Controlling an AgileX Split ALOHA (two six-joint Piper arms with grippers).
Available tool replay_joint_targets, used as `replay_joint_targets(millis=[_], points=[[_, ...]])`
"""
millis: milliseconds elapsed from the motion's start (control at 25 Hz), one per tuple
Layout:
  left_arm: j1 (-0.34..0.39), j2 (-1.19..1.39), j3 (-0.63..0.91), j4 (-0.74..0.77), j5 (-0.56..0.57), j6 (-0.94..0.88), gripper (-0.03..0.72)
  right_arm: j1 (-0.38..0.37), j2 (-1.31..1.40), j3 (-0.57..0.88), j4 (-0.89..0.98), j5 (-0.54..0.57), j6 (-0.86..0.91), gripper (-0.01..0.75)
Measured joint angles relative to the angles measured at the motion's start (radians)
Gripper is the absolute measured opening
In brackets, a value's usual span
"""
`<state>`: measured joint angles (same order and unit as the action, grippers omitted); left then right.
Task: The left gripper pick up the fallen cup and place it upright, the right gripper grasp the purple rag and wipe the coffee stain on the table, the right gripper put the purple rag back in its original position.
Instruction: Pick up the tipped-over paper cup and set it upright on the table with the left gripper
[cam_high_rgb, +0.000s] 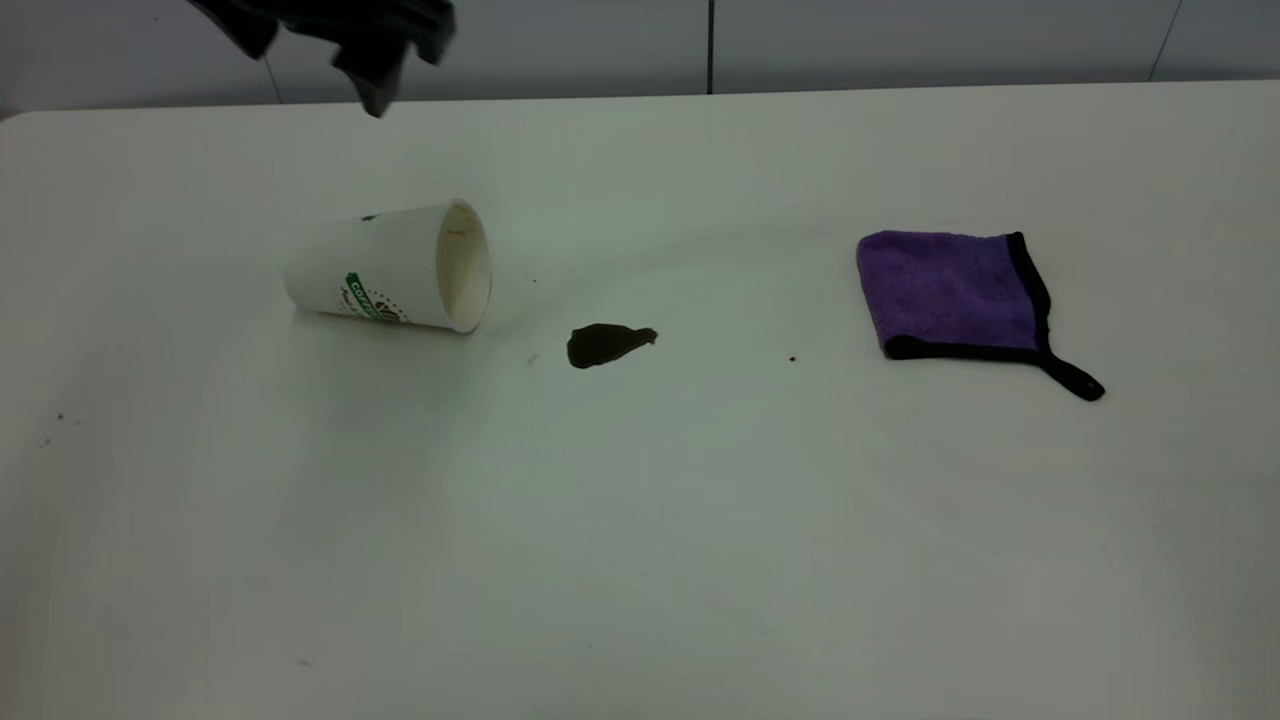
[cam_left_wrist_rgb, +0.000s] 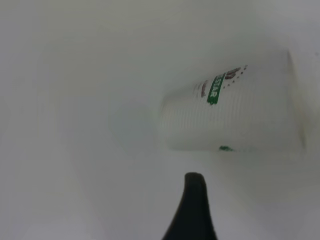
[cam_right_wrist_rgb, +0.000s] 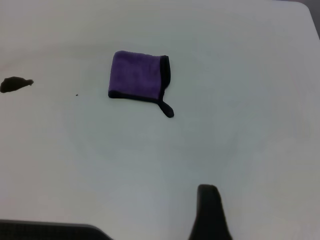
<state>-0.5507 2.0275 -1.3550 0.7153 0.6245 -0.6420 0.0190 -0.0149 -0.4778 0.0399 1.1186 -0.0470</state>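
Note:
The white cup (cam_high_rgb: 400, 268) with its green band lies on its side on the table (cam_high_rgb: 640, 520), left of centre, with its cream mouth turned toward the coffee stain (cam_high_rgb: 608, 344). My left gripper (cam_high_rgb: 372, 60) hangs open well above and behind the cup, holding nothing. In the left wrist view one dark finger (cam_left_wrist_rgb: 194, 205) points at the cup (cam_left_wrist_rgb: 232, 112) from a distance. The purple rag (cam_high_rgb: 950, 292) lies flat at the right, its black loop toward the front. My right gripper (cam_right_wrist_rgb: 208, 212) shows only as a black tip, far from the rag (cam_right_wrist_rgb: 137, 76).
One tiny dark speck dots the table between the stain and the rag, and more lie near the left edge (cam_high_rgb: 60, 418). A grey wall with a dark vertical seam (cam_high_rgb: 710, 45) runs behind the table.

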Motion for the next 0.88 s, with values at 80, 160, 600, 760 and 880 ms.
replay_joint_targets(millis=[80,160,600,760,880], points=[[-0.032,0.088,-0.068,0.056,0.044,-0.062,0.705,0.000,0.000,0.000,0.000,0.000,0.000,0.586],[-0.057,0.169,-0.129,0.085,0.079,-0.088,0.702,0.000,0.000,0.000,0.000,0.000,0.000,0.586],[-0.070,0.454,-0.360,0.151,0.187,-0.107,0.673,0.000,0.000,0.000,0.000,0.000,0.000,0.586],[-0.048,0.505,-0.380,0.203,0.196,-0.160,0.663,0.000,0.000,0.000,0.000,0.000,0.000,0.586],[-0.024,0.521,-0.380,0.236,0.197,-0.179,0.644,0.000,0.000,0.000,0.000,0.000,0.000,0.586]])
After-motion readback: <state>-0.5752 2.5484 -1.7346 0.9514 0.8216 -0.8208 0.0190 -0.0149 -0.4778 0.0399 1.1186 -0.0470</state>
